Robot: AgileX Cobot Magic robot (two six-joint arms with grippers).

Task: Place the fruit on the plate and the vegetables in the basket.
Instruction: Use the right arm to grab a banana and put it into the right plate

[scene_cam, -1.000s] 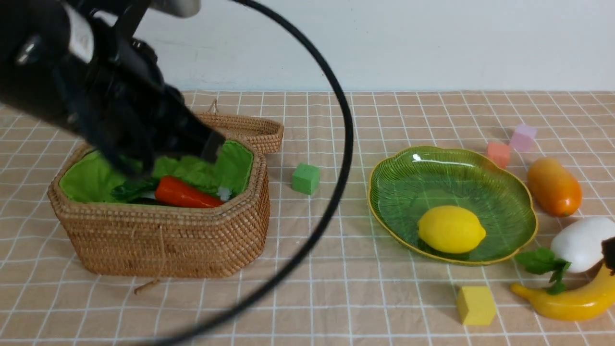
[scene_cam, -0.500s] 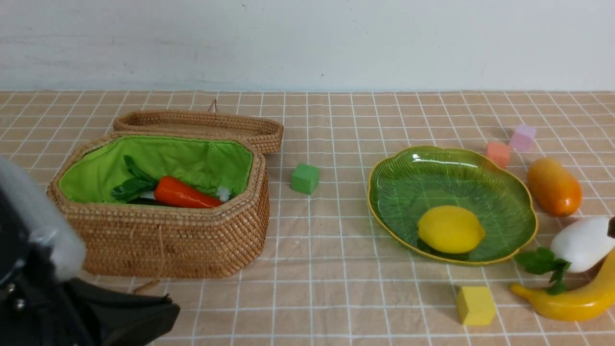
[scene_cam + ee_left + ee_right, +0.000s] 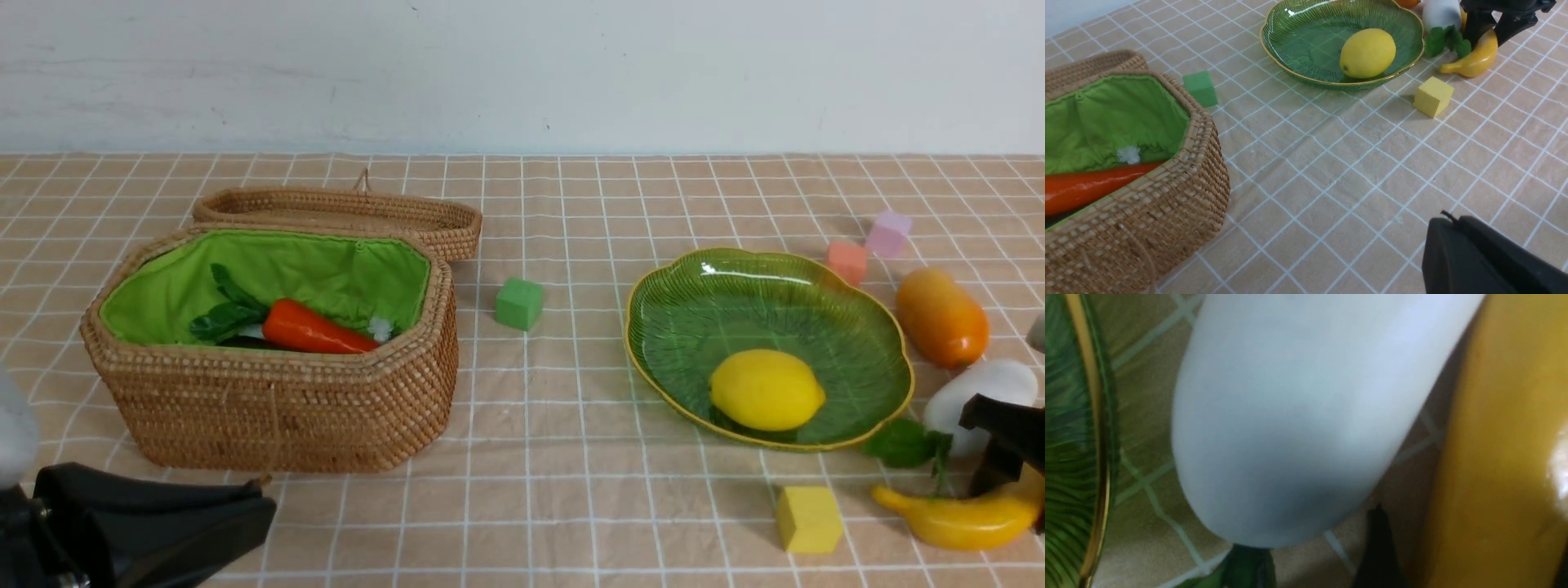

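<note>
The lemon (image 3: 766, 389) lies on the green plate (image 3: 816, 286). The mango (image 3: 941, 318), the white radish (image 3: 976, 400) and the banana (image 3: 955, 518) lie on the cloth to the right of the plate. My right gripper (image 3: 1016, 496) is open, low over the banana, with a finger on each side of it. The right wrist view shows the banana (image 3: 1502, 449) between the fingers and the radish (image 3: 1298, 416) beside it. The carrot (image 3: 314, 328) lies in the wicker basket (image 3: 277, 408). The eggplant and the gourd do not show. My left gripper (image 3: 261, 513) is shut and empty, in front of the basket.
A green cube (image 3: 519, 304) sits between basket and plate. A yellow cube (image 3: 807, 518) lies in front of the plate, left of the banana. An orange cube (image 3: 847, 262) and a pink cube (image 3: 888, 233) sit behind the plate. The basket lid (image 3: 343, 212) lies open behind the basket.
My left arm has pulled back from over the basket to the near left corner. My right gripper has come down around the banana, next to the radish.
</note>
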